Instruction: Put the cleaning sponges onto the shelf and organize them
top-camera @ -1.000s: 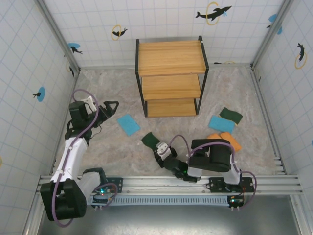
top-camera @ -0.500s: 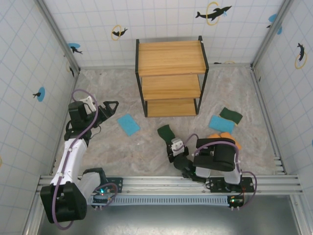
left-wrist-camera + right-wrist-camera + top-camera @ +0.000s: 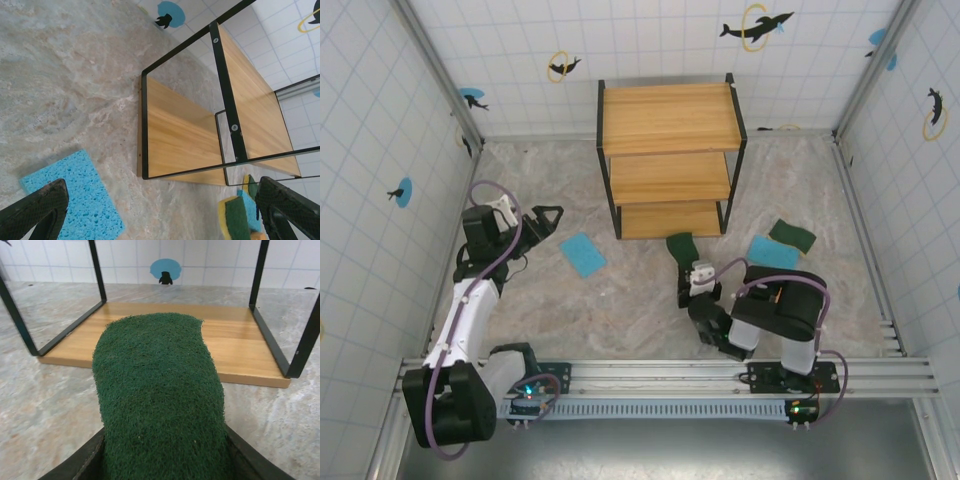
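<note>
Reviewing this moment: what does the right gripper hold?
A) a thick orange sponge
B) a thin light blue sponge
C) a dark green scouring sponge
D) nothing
C: the right gripper is clamped on the dark green rectangular scouring sponge, facing the lowest board of the black-framed wooden shelf.

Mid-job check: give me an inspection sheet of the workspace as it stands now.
Surface: marbled grey table, no spills seen.
Job's things: shelf, three boards bare; left blue sponge on the table; right blue sponge and loose green sponge on the table to the right.
Clutter: nothing seen.
Hands: left hand open, holding nothing; right hand shut on held green sponge, facing the lowest board.
Cables: purple cables looped along both arms.
Surroundings: tiled walls, dolphin stickers.
</note>
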{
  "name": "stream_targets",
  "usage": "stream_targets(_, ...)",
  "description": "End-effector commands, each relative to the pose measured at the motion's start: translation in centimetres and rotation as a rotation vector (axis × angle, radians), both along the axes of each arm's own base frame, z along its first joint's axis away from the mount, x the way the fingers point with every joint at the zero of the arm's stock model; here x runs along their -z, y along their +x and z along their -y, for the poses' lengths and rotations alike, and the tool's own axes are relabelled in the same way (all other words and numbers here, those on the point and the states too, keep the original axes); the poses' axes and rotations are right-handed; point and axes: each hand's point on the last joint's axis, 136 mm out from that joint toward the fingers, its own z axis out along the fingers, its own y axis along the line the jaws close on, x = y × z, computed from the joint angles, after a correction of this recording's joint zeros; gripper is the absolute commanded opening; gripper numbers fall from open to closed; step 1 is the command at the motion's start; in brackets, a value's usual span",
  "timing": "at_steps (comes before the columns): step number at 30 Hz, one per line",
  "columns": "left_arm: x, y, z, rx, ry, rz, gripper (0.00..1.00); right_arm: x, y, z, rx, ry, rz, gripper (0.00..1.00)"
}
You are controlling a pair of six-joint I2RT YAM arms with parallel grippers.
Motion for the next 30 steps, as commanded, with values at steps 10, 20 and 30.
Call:
stream_targets(10, 0.1, 0.4, 0.2, 0.036, 0.012, 0.032, 0.98, -2.3, 4.5, 0.6, 0.037, 0.071, 0.050, 0.51)
stream_targets(20, 0.3, 0.6, 0.2, 0.042, 0.017, 0.034, 0.98, -2.9, 6.8, 0.4, 0.063, 0.089, 0.089, 0.51)
stream_targets(30, 0.2, 0.6, 0.3, 0.043, 0.007, 0.035, 0.98, -2.5, 8.7, 0.5, 0.097, 0.111, 0.103, 0.50)
